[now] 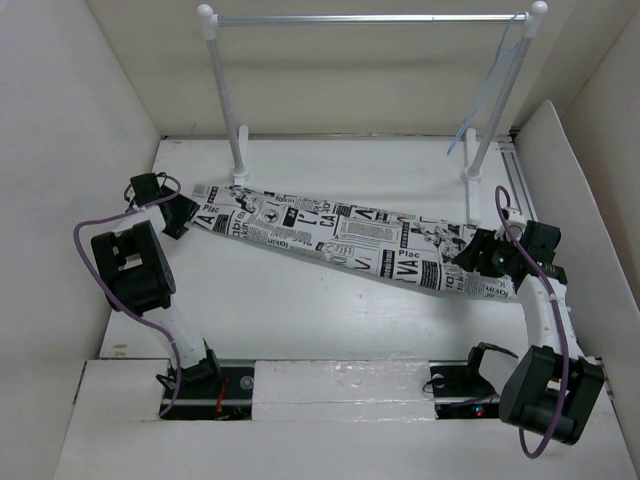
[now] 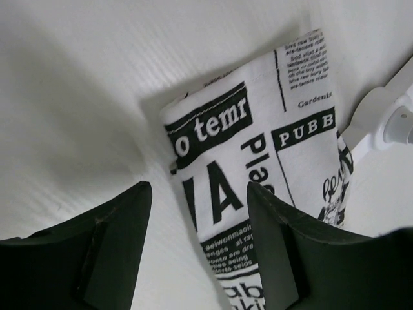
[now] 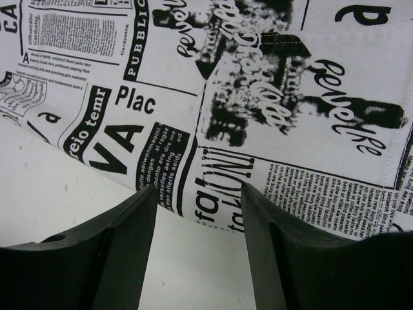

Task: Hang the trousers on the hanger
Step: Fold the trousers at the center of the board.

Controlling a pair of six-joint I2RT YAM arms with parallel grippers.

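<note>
The trousers (image 1: 340, 240), white with black newspaper print, lie folded in a long strip across the table from far left to near right. My left gripper (image 1: 185, 215) is open over the strip's left end (image 2: 258, 148), its fingers either side of the cloth's edge. My right gripper (image 1: 470, 258) is open at the strip's right end (image 3: 258, 97), its fingertips at the cloth's near edge. The pale-blue hanger (image 1: 495, 85) hangs by its hook from the right end of the rack's crossbar.
A white two-post rack (image 1: 370, 18) with a metal crossbar stands at the back; its right post foot (image 1: 472, 175) is near my right gripper and its left foot (image 2: 387, 126) shows beside the cloth. White walls close in on the left, right and back.
</note>
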